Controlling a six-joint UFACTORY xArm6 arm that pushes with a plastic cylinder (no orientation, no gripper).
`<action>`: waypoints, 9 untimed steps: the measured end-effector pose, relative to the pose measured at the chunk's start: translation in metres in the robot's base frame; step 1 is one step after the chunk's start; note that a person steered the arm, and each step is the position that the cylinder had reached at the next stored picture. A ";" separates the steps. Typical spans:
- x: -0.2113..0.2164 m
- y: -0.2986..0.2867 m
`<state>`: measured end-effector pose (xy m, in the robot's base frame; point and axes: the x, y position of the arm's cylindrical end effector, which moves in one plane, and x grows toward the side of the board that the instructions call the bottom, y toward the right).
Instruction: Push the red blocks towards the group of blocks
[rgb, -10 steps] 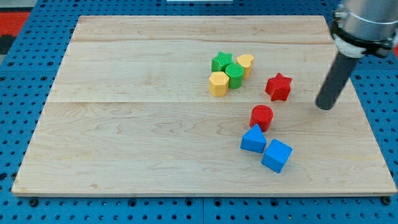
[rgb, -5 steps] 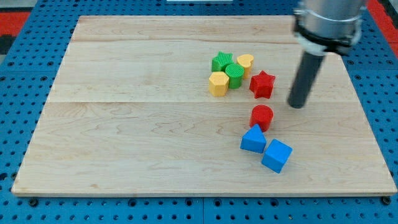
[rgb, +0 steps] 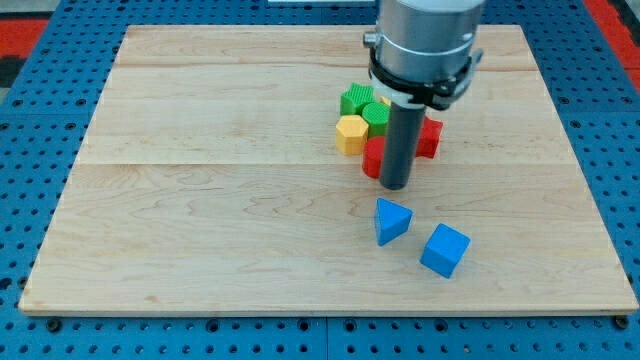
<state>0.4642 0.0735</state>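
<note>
My tip rests on the board just below the cluster of blocks. A red cylinder sits right against the rod's left side, touching the yellow block. A red star shows at the rod's right, partly hidden by it. The group holds a green star, a green cylinder and the yellow hexagonal block; another yellow block is hidden behind the rod.
A blue triangular block lies below my tip. A blue cube lies to its lower right. The wooden board sits on a blue pegboard.
My rod has swept left from the right side. The red star moved left against the group. The red cylinder moved up and left to the yellow block. The blue triangular block shifted and turned.
</note>
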 end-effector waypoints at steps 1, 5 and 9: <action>0.011 -0.001; -0.001 0.017; -0.025 0.039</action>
<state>0.4390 0.1127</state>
